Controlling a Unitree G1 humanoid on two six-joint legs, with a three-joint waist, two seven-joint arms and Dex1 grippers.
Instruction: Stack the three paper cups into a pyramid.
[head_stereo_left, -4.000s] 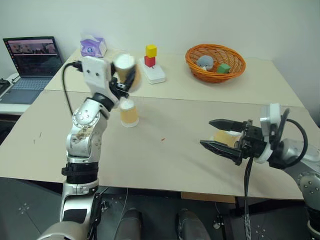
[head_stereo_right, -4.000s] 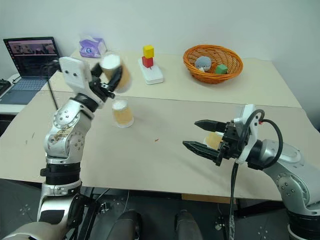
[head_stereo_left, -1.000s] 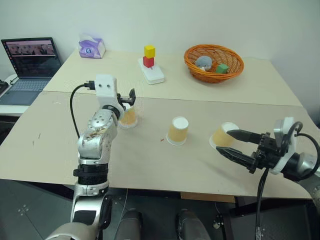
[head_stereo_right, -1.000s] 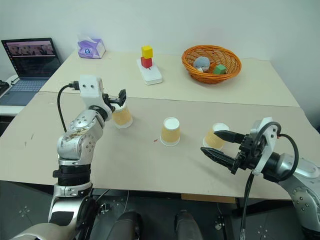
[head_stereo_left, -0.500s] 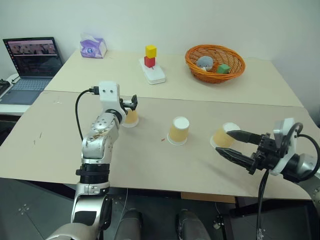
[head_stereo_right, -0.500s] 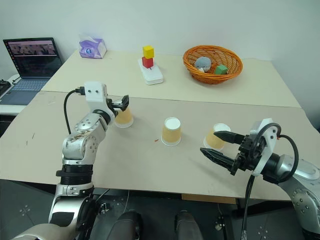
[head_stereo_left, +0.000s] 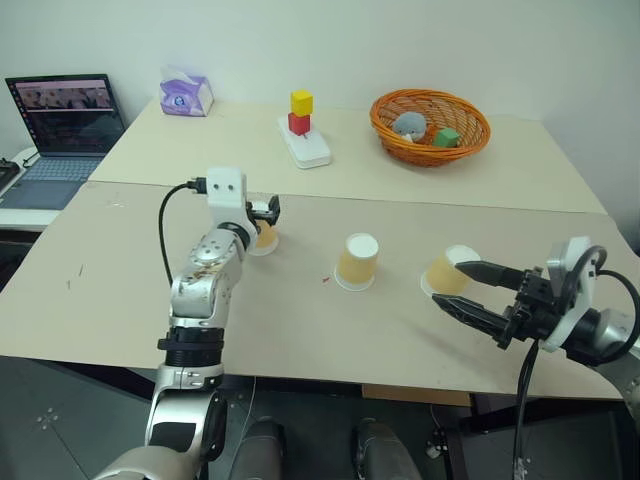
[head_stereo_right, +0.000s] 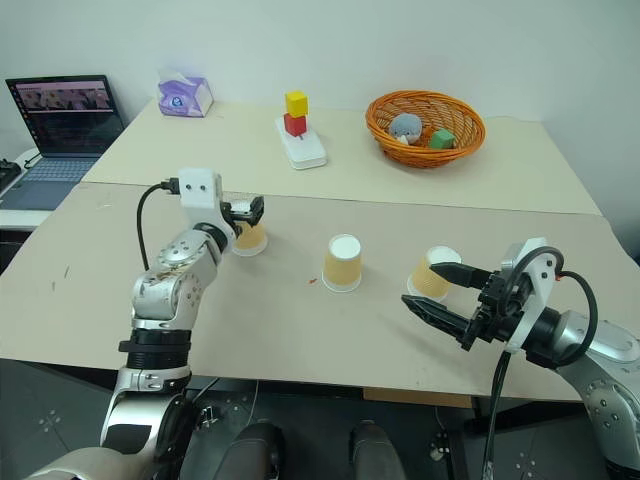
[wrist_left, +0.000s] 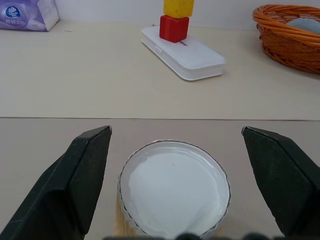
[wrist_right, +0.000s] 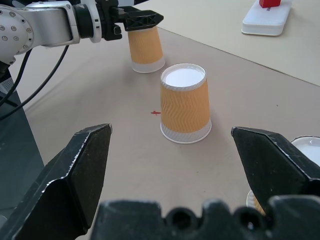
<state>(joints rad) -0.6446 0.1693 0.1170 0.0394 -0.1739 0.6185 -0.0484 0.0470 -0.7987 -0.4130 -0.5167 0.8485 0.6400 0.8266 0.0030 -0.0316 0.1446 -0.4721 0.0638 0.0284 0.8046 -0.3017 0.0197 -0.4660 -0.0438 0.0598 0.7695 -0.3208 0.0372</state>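
Observation:
Three paper cups stand upside down in a row on the near table, white bases up. The left cup sits between the spread fingers of my left gripper, which is open; the left wrist view shows this cup with a gap to each finger. The middle cup stands alone, also seen in the right wrist view as the middle cup. The right cup stands just behind my right gripper, which is open and level, pointing toward the middle cup with nothing held.
On a separate table to the left is a laptop; on the far table are a purple tissue box, a white box carrying a red and a yellow block, and an orange basket holding small toys. The table's front edge runs nearer to me than my right gripper.
Four seconds ago my left gripper held a cup in the air; now all three cups stand on the table and it is open at the left cup. No cup has moved within the last second.

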